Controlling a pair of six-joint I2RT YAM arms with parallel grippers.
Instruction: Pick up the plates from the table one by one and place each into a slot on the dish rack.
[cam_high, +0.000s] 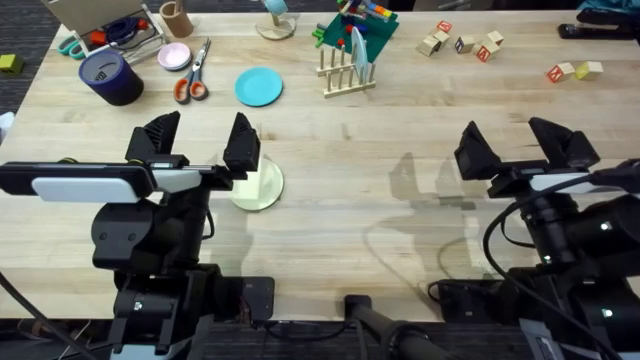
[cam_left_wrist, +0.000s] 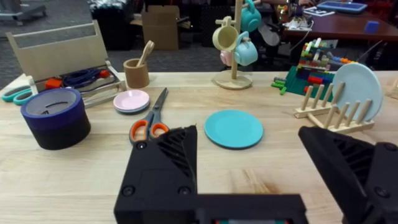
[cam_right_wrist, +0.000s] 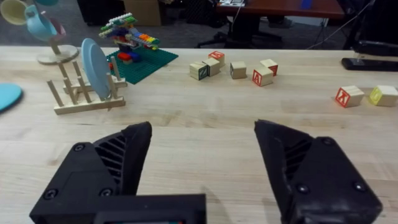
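A: How does the left gripper (cam_high: 200, 140) stand?

B: Its black fingers are spread wide with nothing between them. It hangs over the table (cam_high: 400, 130), and just beside its right-hand finger, partly under it, lies the cream plate (cam_high: 262, 187), flat on the wood.

A: And the right gripper (cam_high: 517, 142)?

B: Spread wide too, holding nothing, over bare planks on the right side of the table. In its wrist view the two fingers (cam_right_wrist: 314, 168) frame bare wood.

A: Where are the other plates?

B: The teal plate (cam_high: 259, 86) lies flat farther from the arms, between the orange-handled scissors (cam_high: 191, 80) and the dish rack (cam_high: 347, 76). In the left wrist view it lies ahead of the gripper, near the scissors' blades. One pale blue plate (cam_left_wrist: 356, 92) stands upright in the rack, held between the dowels; the right wrist view shows it edge-on in a slot.

A: What lies around them?

B: A small pink dish (cam_high: 175, 56) and a dark blue roll of tape (cam_high: 111, 77) to the left of the scissors, a green base with coloured bricks (cam_high: 357, 32) just behind the rack, and lettered wooden blocks (cam_high: 461, 42) scattered toward the far right
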